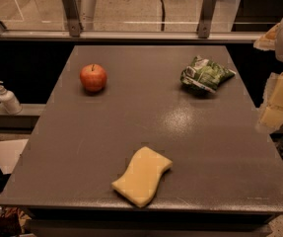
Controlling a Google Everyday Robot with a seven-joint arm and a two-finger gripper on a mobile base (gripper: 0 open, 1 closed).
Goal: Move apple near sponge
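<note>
The red-orange apple [93, 77] stands on the dark grey table [131, 127] at the back left, stem up. The pale-yellow sponge [142, 176] lies flat near the table's front edge, a little right of centre, far from the apple. My gripper [279, 95] is at the right edge of the view, beyond the table's right side, well apart from both the apple and the sponge. It holds nothing that I can see.
A green-and-white snack bag [205, 74] lies at the back right of the table. A white pump bottle [7, 98] stands on a ledge to the left. A glass railing with metal posts [72, 14] runs behind the table.
</note>
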